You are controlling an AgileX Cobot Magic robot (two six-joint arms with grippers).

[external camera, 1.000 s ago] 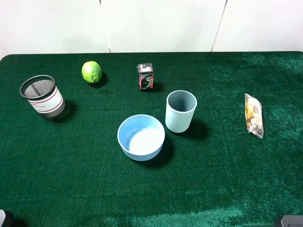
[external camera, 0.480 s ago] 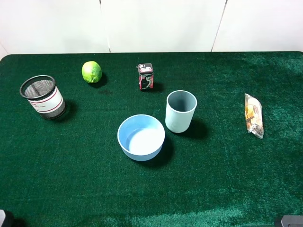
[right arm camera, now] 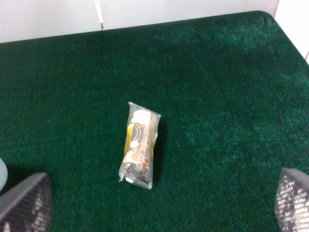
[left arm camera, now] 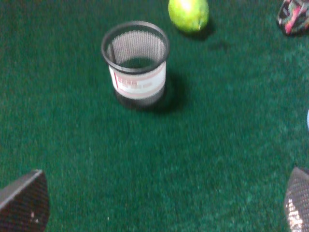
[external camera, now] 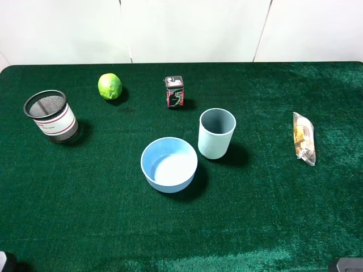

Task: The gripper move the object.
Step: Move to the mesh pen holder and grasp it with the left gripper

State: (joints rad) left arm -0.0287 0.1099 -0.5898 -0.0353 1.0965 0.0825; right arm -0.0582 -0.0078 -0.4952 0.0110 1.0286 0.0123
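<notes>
The black wire-mesh pen cup (external camera: 51,116) with a white, red-edged label band stands upright at the far left of the green table. It also shows in the left wrist view (left arm camera: 136,63), some way ahead of my left gripper (left arm camera: 159,203). That gripper is open and empty, with its fingertips (left arm camera: 24,200) wide apart at the picture's lower corners. My right gripper (right arm camera: 159,200) is open and empty too, short of a snack packet (right arm camera: 140,144). In the exterior view only slivers of the arms show at the bottom corners.
A green lime (external camera: 110,86) and a small dark red-marked box (external camera: 174,91) sit at the back. A grey-blue cup (external camera: 216,133) and a light blue bowl (external camera: 169,164) stand mid-table. The snack packet (external camera: 303,137) lies at the right. A white wall is behind.
</notes>
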